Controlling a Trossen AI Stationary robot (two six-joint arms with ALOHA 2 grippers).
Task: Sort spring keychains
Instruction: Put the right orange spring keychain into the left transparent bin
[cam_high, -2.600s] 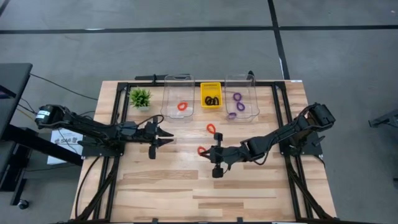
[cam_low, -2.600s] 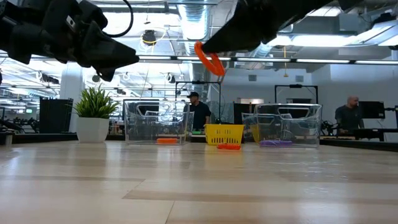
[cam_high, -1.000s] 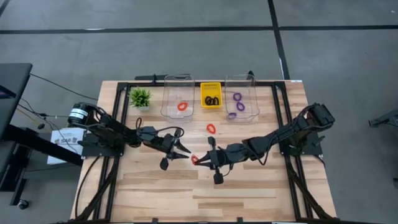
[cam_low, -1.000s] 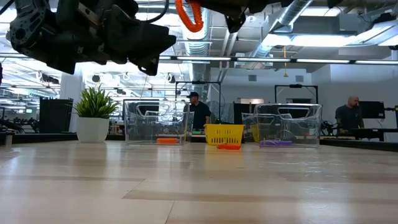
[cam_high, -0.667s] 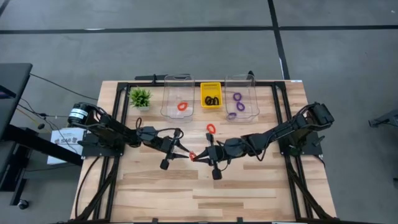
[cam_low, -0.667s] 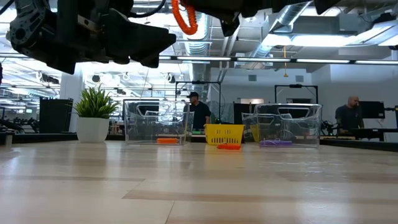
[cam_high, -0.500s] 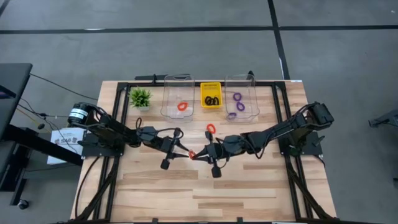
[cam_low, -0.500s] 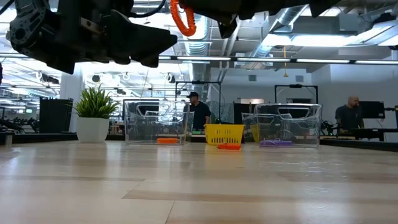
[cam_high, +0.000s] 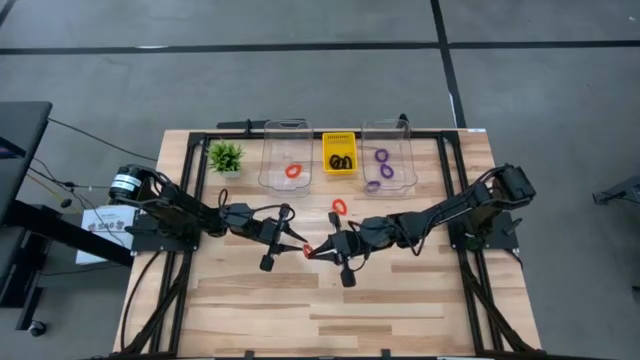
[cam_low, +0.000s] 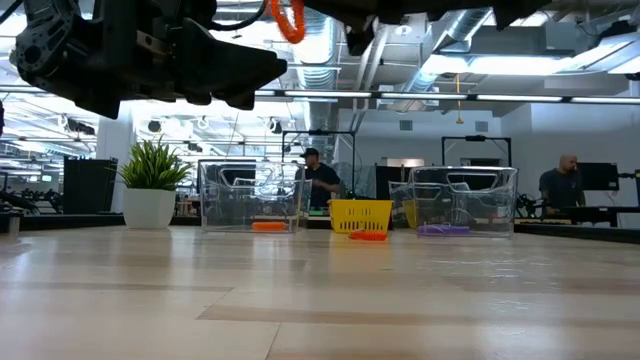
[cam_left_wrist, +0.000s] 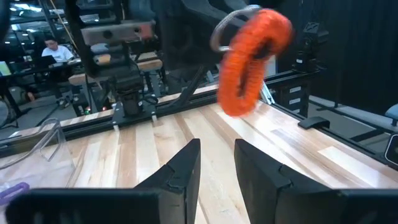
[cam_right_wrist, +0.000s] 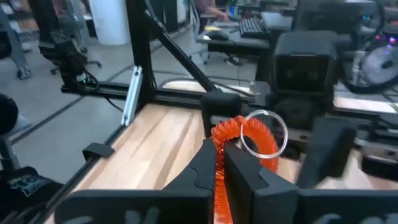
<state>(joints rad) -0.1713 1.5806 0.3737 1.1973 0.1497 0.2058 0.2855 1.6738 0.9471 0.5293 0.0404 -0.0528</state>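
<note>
My right gripper (cam_high: 322, 250) is shut on a red spring keychain (cam_high: 309, 251) held in the air over the table's middle. My left gripper (cam_high: 297, 246) faces it from the table's left, open, with its fingertips (cam_left_wrist: 217, 149) just short of the red coil (cam_left_wrist: 252, 62) and below it. A second red keychain (cam_high: 339, 207) lies flat on the wood behind them. Another red one (cam_high: 293, 170) lies in the left clear bin, black ones (cam_high: 340, 160) in the yellow basket, and purple ones (cam_high: 383, 165) in the right clear bin. My right gripper pinches the red coil (cam_right_wrist: 227, 134) between its two fingers, coming about level from the table's right. The coil sticks out past the fingertips, with its metal ring (cam_right_wrist: 264, 130) at the free end. The keychain is lifted clear of the table.
A small green plant (cam_high: 225, 156) stands at the far left, beside the left clear bin (cam_high: 270, 135). The yellow basket (cam_high: 339, 139) and the right clear bin (cam_high: 405, 140) line the far edge. Bare wood lies nearer (cam_high: 330, 310). People sit in the room beyond the table.
My right gripper has edged toward my left gripper with the red keychain, which stays clear of the table. My left gripper has moved in toward the table's middle and rolled a little about its own axis.
</note>
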